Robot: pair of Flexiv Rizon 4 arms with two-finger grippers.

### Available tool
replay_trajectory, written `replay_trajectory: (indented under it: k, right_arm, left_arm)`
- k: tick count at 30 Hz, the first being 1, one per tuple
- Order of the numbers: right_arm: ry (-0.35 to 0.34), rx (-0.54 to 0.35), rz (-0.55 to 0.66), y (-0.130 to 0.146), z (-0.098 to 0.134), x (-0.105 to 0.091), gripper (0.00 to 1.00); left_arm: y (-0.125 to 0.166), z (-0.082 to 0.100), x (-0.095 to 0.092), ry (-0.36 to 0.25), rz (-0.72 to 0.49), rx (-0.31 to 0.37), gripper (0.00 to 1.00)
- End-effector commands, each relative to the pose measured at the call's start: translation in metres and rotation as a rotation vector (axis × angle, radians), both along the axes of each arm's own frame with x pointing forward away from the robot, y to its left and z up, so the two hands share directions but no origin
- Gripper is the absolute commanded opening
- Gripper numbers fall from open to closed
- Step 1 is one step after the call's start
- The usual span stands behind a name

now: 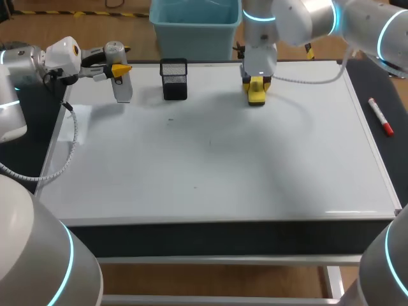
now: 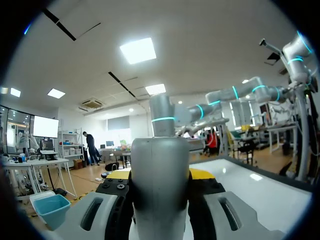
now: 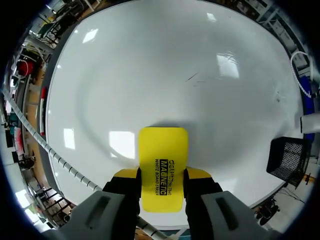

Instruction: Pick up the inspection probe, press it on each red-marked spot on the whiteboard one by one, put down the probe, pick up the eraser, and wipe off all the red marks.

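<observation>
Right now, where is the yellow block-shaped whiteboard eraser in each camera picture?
Head view: the yellow block-shaped eraser is at the whiteboard's far edge, right of the black mesh basket.
Left wrist view: not in it.
Right wrist view: clamped between the right arm's fingers.
Shared landmark: the black mesh basket, also in the right wrist view.

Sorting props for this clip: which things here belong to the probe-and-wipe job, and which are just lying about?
Job:
- inspection probe, in the left gripper
- yellow eraser, in the right gripper
- whiteboard, no red marks showing

Lying about:
- black mesh holder on the board's far side
- red marker on the dark strip beside the board
</observation>
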State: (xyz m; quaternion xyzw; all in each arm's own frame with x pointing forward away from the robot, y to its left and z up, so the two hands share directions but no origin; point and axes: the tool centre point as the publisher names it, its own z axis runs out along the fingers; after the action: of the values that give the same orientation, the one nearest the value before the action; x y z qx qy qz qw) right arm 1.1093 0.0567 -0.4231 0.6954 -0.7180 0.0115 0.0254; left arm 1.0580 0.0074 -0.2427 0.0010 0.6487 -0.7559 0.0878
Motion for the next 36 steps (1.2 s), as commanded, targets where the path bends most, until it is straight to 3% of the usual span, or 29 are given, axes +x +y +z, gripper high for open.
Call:
replay_trajectory:
  k: [1, 3, 4, 5, 6, 12, 18, 28, 31, 32, 36]
  right_arm:
    - [0.009, -0.004, -0.001, 0.000, 0.000, 0.004, 0.00]
    - [0.010, -0.003, -0.002, -0.002, 0.000, 0.003, 0.37]
    - [0.011, -0.001, -0.003, -0.002, 0.000, 0.003, 0.78]
    - [0.012, 0.001, -0.006, -0.003, -0.001, 0.003, 0.95]
    - [0.013, 0.003, -0.011, -0.004, -0.001, 0.003, 1.00]
    - [-0.008, 0.033, -0.045, -0.012, 0.007, -0.004, 1.00]
    - [-0.044, 0.103, -0.180, -0.033, 0.026, -0.013, 1.00]
    - [0.036, 0.188, -0.406, -0.071, 0.047, -0.017, 1.00]
    - [0.047, 0.155, -0.496, -0.082, 0.054, -0.017, 1.00]
    - [0.080, 0.127, -0.550, -0.086, 0.055, -0.015, 1.00]
    - [0.131, 0.138, -0.657, -0.099, 0.063, -0.012, 1.00]
  left_arm:
    - [0.000, 0.000, 0.002, -0.001, -0.004, -0.003, 0.00]
    - [0.000, 0.000, 0.002, -0.001, -0.004, -0.003, 0.00]
    - [0.000, 0.000, 0.002, -0.001, -0.004, -0.003, 0.00]
    - [0.000, 0.000, 0.002, -0.001, -0.004, -0.003, 0.00]
    - [0.000, 0.000, 0.002, -0.001, -0.004, -0.003, 0.00]
    - [0.000, 0.000, 0.002, -0.001, -0.004, -0.003, 0.00]
    - [0.000, 0.000, 0.002, -0.001, -0.004, -0.003, 0.00]
    - [0.000, 0.000, 0.002, -0.001, -0.004, -0.003, 0.00]
    - [0.000, 0.000, 0.002, -0.001, -0.004, -0.003, 0.00]
    - [0.000, 0.000, 0.002, -0.001, -0.004, -0.003, 0.00]
    - [0.000, 0.000, 0.002, -0.001, -0.004, -0.003, 0.00]
